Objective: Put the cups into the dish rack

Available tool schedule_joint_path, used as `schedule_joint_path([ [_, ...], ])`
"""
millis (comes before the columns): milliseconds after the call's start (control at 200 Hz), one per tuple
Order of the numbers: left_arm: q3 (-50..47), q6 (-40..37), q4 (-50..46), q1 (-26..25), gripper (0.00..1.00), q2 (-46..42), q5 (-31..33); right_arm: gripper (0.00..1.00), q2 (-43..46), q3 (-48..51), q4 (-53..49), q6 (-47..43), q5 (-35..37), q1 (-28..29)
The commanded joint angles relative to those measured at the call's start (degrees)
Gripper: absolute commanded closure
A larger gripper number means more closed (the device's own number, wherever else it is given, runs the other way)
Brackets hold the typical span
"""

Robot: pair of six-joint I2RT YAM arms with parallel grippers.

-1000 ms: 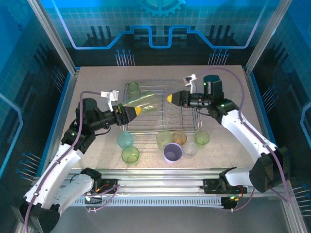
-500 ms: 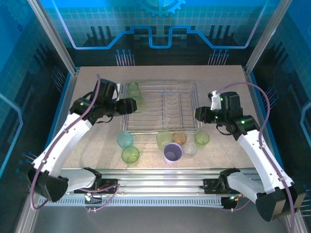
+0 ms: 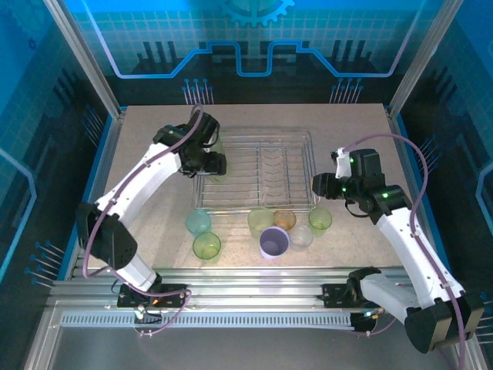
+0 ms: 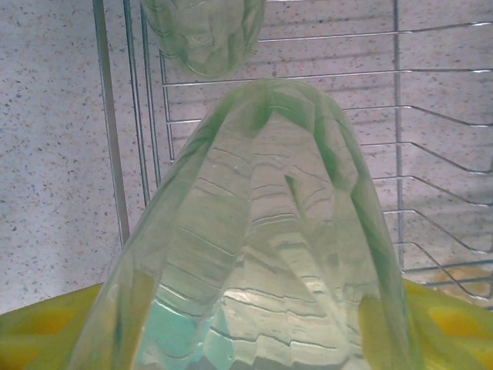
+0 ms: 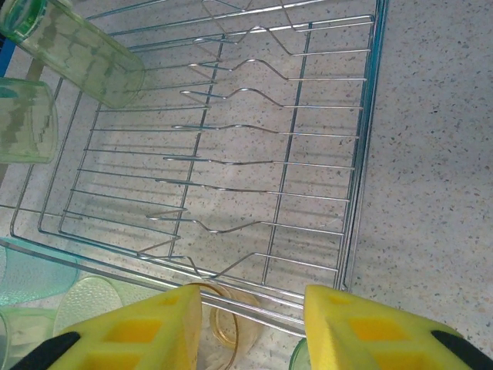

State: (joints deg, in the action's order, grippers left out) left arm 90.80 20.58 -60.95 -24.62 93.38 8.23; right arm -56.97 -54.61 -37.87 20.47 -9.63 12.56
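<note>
Backdrop panel: blue, printed with a gear outline at top centre and circuit-style lines.
Table: speckled beige top that carries everything listed below.
Dish rack: silvery wire, rectangular with raised sides, at mid-table; wavy plate prongs run along its right half.
Rack contents: second green cup stands at the far-left corner, and the rest of the wire floor is bare.
Held green cup: translucent and faceted, carried over the rack's left end just short of the second green cup. Whether it touches the wires cannot be told.
Right wrist view, far-left end of the rack: two green cups, one slanted and one nearer the corner. Which of them is the held one cannot be told there.
Cups on the table, all just in front of the rack's near rail:
- teal cup: left
- front-left green cup: just in front of the teal cup
- middle green cup: beside the amber cup
- amber cup: against the near rail
- purple cup: front centre
- clear cup: just right of the purple cup
- right green cup: near the rack's right corner
Left gripper: yellow pads clamped on either side of the held green cup.
Right gripper: jaws apart with nothing between them, poised over the rack's near-right corner behind and to the right of the amber cup.
</note>
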Motion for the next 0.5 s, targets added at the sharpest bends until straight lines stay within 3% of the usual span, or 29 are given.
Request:
schedule_joint_path([
  [0, 4.10, -1.73, -2.94, -0.43, 0.83, 2.64, 3.94, 0.60, 0.32, 1.23, 0.49, -0.96, -0.42, -0.87],
  [495, 11.50, -3.44, -5.41, -0.30, 0.74, 15.58, 9.27, 0.60, 0.02, 2.40, 0.45, -2.12, 0.51, -1.13],
])
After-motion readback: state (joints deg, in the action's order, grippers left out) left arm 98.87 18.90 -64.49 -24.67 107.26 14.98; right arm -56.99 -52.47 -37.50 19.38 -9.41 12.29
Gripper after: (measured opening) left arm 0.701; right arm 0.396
